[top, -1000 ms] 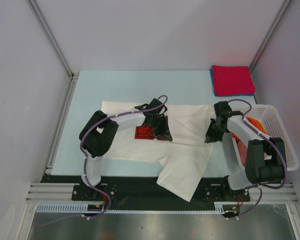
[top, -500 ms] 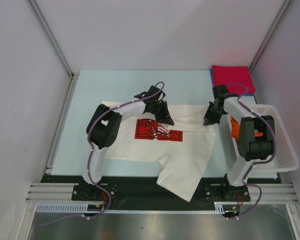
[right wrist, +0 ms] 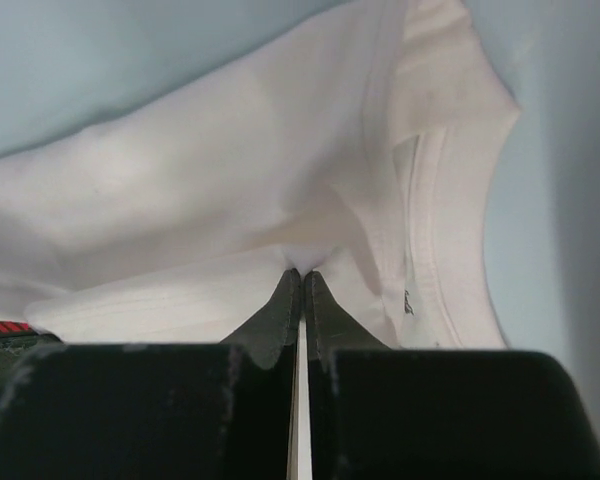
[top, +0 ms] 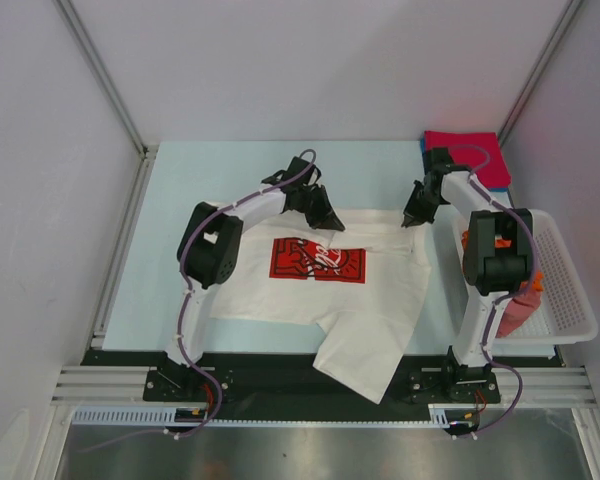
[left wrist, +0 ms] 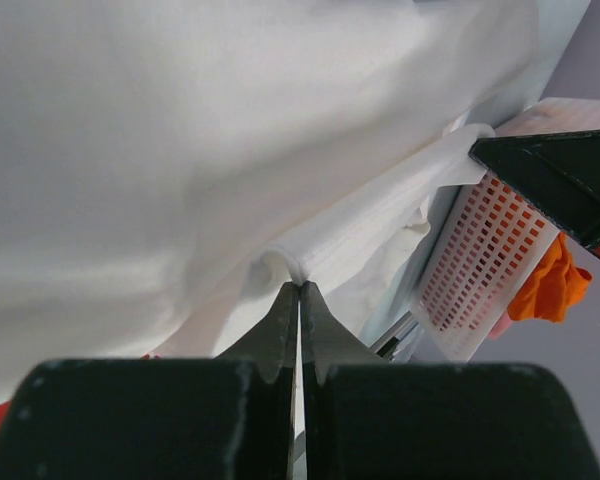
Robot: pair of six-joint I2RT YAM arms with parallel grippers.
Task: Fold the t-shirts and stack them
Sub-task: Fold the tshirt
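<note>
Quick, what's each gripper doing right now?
Left gripper: closed, pinching a fold of the white t-shirt.
Right gripper: closed, pinching the same white t-shirt.

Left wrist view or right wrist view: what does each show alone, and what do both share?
Only the left wrist view shows the white plastic lattice basket and a bunched orange cloth. Only the right wrist view shows the small label inside the neckband. Both show the white cloth t-shirt pinched, by the left gripper in one, the right gripper in the other.
</note>
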